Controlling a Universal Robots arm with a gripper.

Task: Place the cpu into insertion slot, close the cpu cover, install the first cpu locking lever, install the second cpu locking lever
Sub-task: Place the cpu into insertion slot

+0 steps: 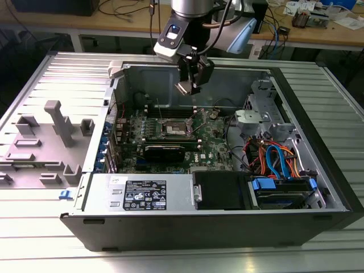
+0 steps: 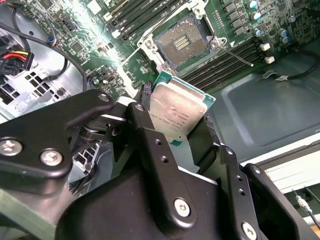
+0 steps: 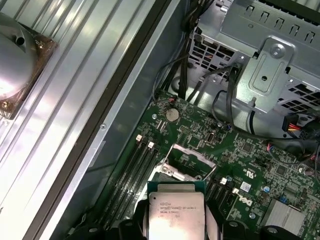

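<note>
The black hand hangs over the far part of the open grey computer case, which lies on the ribbed metal surface. Its fingers are drawn about halfway in and pinch the cpu, a small flat square chip with a silvery-tan metal top, by two opposite edges. The chip is in the air, well above the green motherboard and apart from the square insertion slot, whose contacts lie bare.

By my reckoning the job is barely begun: the chip is not seated, and the cpu cover and both levers are yet to be dealt with. I cannot pick the cover out for certain, though a thin wire lever seems to stand free beside the slot.

The chip is near enough square, so it has no real long axis. Its plane lies across the fingers, with the metal top toward the wrist cameras and the underside facing down at the board.
</note>
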